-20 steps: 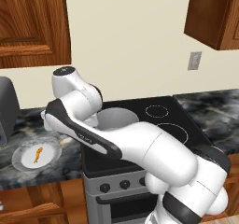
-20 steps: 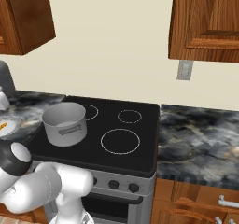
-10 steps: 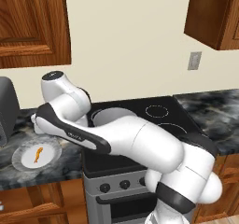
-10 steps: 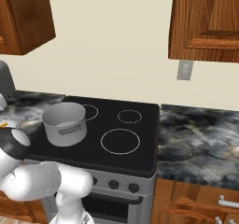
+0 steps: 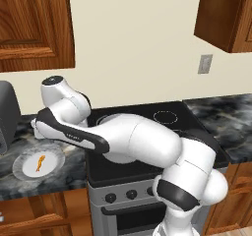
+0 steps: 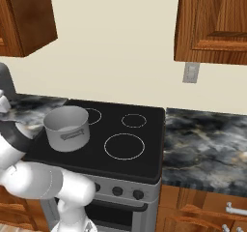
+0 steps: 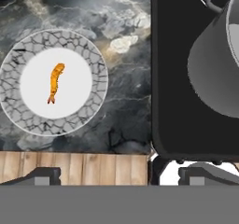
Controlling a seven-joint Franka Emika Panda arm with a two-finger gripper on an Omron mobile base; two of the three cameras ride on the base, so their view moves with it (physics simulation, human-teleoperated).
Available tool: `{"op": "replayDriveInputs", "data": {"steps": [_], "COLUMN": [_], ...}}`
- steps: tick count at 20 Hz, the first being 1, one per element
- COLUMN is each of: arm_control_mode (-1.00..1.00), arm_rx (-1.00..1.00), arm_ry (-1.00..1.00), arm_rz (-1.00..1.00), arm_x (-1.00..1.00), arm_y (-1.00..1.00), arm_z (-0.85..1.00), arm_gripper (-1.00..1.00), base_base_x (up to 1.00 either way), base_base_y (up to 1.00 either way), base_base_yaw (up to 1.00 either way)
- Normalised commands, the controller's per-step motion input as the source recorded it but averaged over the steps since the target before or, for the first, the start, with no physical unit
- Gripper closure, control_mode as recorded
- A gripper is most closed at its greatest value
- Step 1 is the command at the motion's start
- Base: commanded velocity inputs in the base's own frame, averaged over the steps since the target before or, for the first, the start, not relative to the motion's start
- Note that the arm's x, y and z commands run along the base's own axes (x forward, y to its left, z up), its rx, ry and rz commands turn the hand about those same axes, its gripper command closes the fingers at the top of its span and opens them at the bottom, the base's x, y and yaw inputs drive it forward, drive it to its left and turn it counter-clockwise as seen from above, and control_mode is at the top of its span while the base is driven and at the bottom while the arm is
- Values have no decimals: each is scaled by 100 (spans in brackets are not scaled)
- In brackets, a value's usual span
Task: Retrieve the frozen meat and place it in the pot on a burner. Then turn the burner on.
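The frozen meat [image 7: 55,82] is lying in the smooth white middle of a round plate [image 7: 91,59], whose grey rim is carrying a cracked, stone-like pattern. The meat is a tiny orange piece, long and slightly curved, like a shrimp, with a thin tail end. The plate is sitting on the dark marbled bench [image 5: 59,173], near its front edge, just beside the left side of the black glass stove [image 6: 144,149]. The pot [image 6: 66,127] is standing on the stove's front left burner; it is brushed grey steel, straight-sided, with a small loop handle and no lid. The jaws [image 7: 116,176] are hovering above the bench's front edge, spread wide and holding nothing, well apart from the meat.
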Motion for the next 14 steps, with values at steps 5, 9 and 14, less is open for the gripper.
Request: {"op": "replayDriveInputs", "data": {"steps": [5, 9, 14], "arm_control_mode": [-100, -100, -100], "arm_rx": [0, 0, 0], "arm_ry": [0, 0, 0], "arm_rz": [0, 0, 0], "arm_x": [35, 18, 10], "arm_y": [14, 24, 25], "arm_z": [-15, -22, -20], "arm_gripper": [-100, -100, -100], "base_base_x": [0, 0, 0], "base_base_y": [0, 0, 0], "base_base_yaw": [0, 0, 0]}}
